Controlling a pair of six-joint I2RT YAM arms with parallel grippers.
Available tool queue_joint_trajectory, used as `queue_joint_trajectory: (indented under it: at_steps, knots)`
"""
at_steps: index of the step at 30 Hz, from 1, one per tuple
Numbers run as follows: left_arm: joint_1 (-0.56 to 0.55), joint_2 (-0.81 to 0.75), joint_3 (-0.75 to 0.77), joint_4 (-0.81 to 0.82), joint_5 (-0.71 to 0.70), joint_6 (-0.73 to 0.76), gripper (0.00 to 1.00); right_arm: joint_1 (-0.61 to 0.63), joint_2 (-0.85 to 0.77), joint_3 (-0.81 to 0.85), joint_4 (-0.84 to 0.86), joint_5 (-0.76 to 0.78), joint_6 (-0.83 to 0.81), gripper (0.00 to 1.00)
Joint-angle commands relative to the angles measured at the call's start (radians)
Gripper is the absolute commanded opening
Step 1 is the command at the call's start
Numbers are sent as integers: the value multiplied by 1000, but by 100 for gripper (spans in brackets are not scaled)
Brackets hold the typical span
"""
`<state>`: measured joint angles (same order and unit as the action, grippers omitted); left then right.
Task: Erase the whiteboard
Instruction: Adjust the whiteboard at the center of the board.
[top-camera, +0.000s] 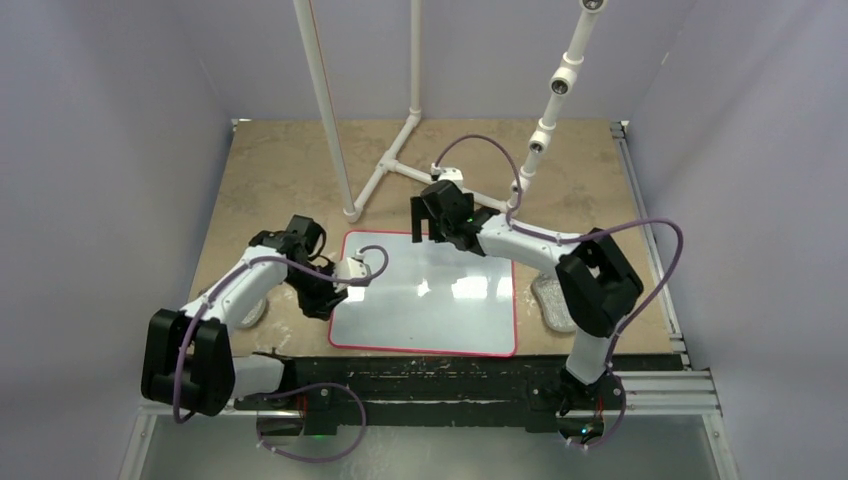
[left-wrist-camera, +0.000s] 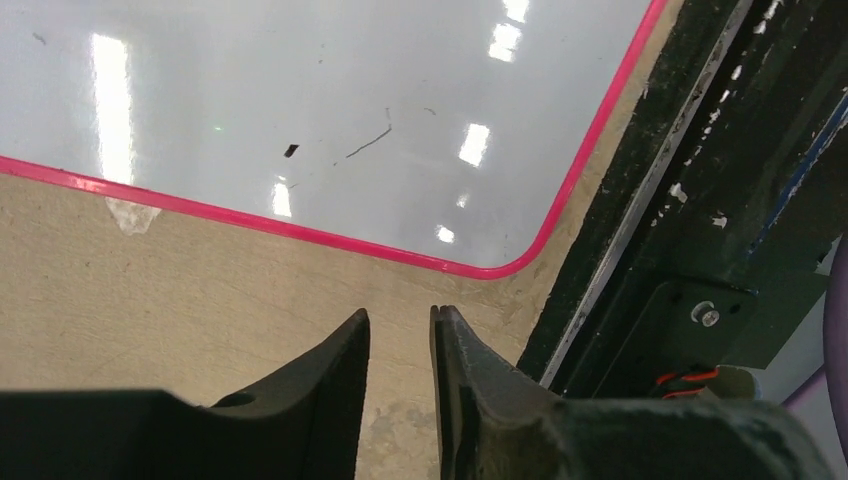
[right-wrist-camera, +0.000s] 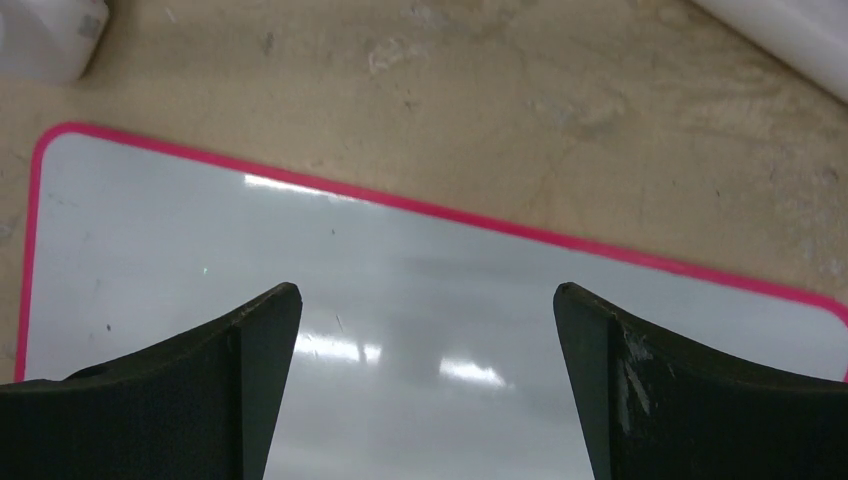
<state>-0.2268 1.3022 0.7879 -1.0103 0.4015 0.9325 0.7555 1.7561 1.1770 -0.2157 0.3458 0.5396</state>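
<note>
The whiteboard (top-camera: 430, 300) lies flat in the middle of the table, glossy white inside a thin red border. Only a faint thin stroke (left-wrist-camera: 368, 143) and a dark speck (left-wrist-camera: 291, 150) show near its near left corner. My left gripper (top-camera: 325, 298) hangs over bare table just off that corner; in the left wrist view the whiteboard (left-wrist-camera: 300, 80) lies beyond the gripper (left-wrist-camera: 400, 312), whose jaws stand a narrow gap apart with nothing between them. My right gripper (top-camera: 425, 228) hovers over the whiteboard's far edge. It (right-wrist-camera: 428, 290) is wide open and empty above the whiteboard (right-wrist-camera: 150, 220).
A grey wrinkly pad (top-camera: 553, 300) lies on the table right of the board, partly behind my right arm. A white pipe frame (top-camera: 385, 165) stands at the back, one foot (right-wrist-camera: 45, 35) close to the board's far left corner. A black rail (top-camera: 430, 375) runs along the near edge.
</note>
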Motion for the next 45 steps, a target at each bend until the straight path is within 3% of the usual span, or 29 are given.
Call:
queue_joint_trajectory:
  at_steps: [1, 6, 12, 34, 41, 45]
  knots:
    - [-43, -85, -60, 11, 33, 76, 30, -7, 116, 153, -3, -19, -109, 99]
    - [-146, -94, -119, 94, -77, 44, 32, -8, 210, 232, -21, -35, -119, 99]
    - [-246, -45, -138, 136, -171, 6, 32, -28, 224, 205, -4, -76, -112, 99]
    - [-448, -69, -121, 84, -146, -44, 37, -83, 250, 177, -24, -107, -82, 99]
    - [-545, 21, -190, 242, -357, -171, 39, -109, 253, 175, -32, -128, -65, 99]
    - [-567, 32, -199, 284, -398, -193, 40, -115, 258, 181, -35, -131, -64, 99]
